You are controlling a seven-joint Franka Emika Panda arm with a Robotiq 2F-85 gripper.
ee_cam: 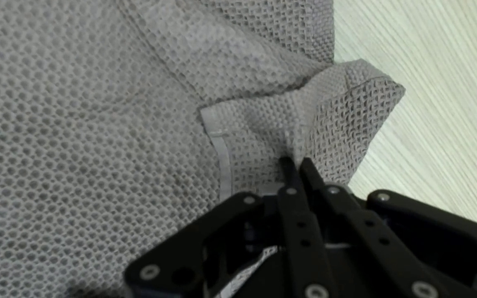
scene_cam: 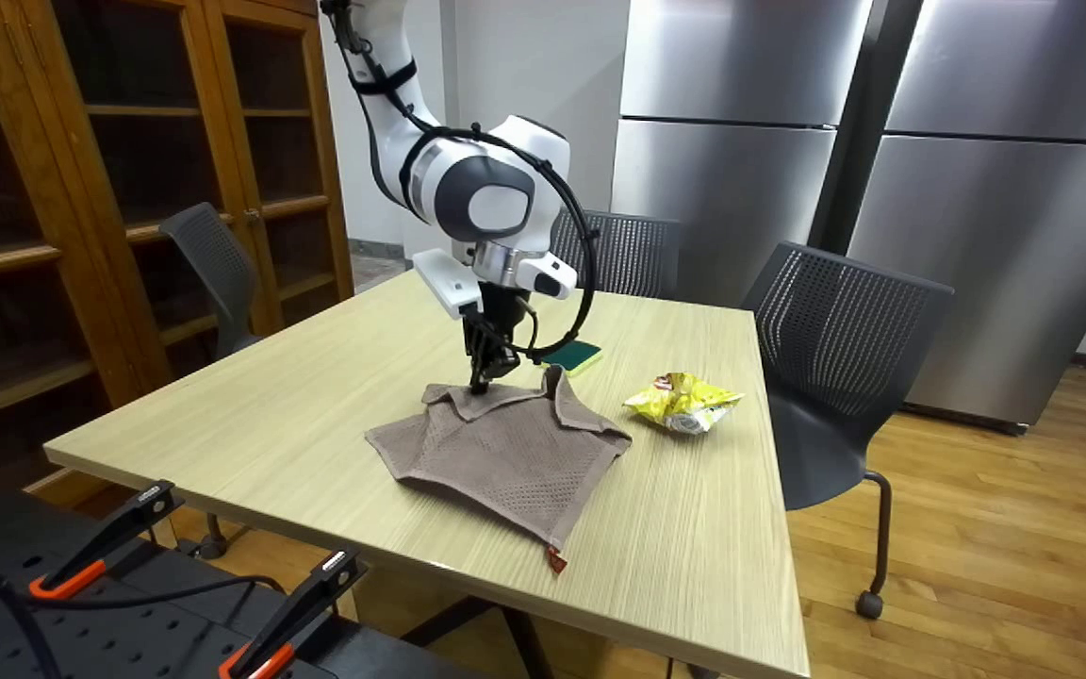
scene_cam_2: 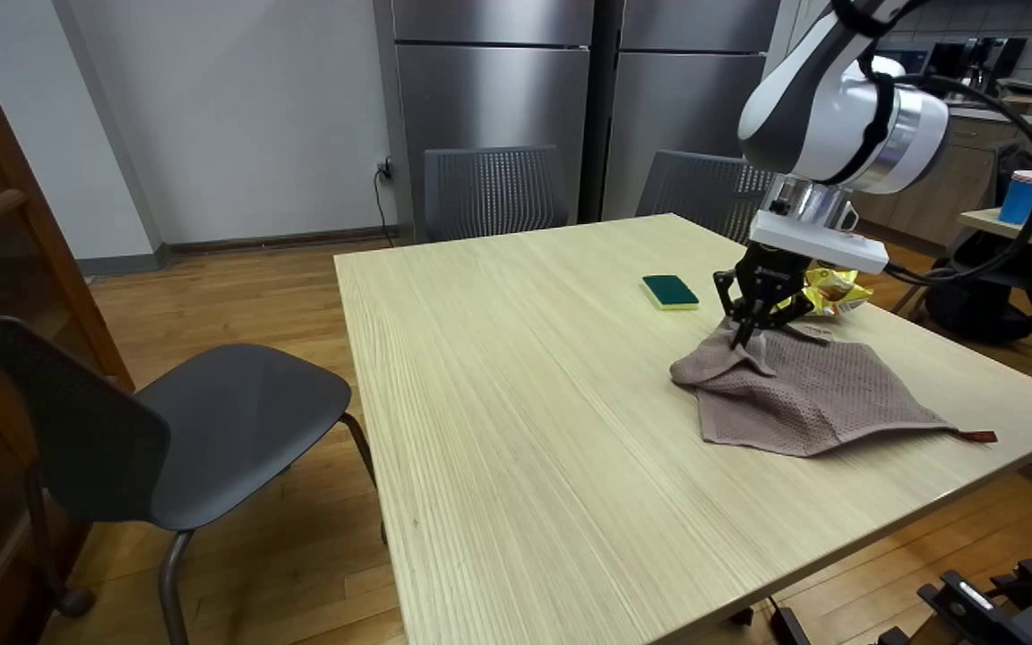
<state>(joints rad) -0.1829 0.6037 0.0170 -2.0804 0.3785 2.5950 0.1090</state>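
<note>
tool pinches a fold of brown cloth: grip looks done, work barely begun. beside tool, cloth lies largely unfolded on counter.

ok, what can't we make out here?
How much cloth is pinched: wrist view, fingers hide it.
Rest of cloth: wrist view, cut off by left edge.
Packet print: both exterior views, too small to read.
Arm, upper part: both exterior views, cut by top edge.

Wrist view: cloth cropped at left, pinched part seemingly hidden in gripper. Exterior view: yellow packet partly hidden.
</note>
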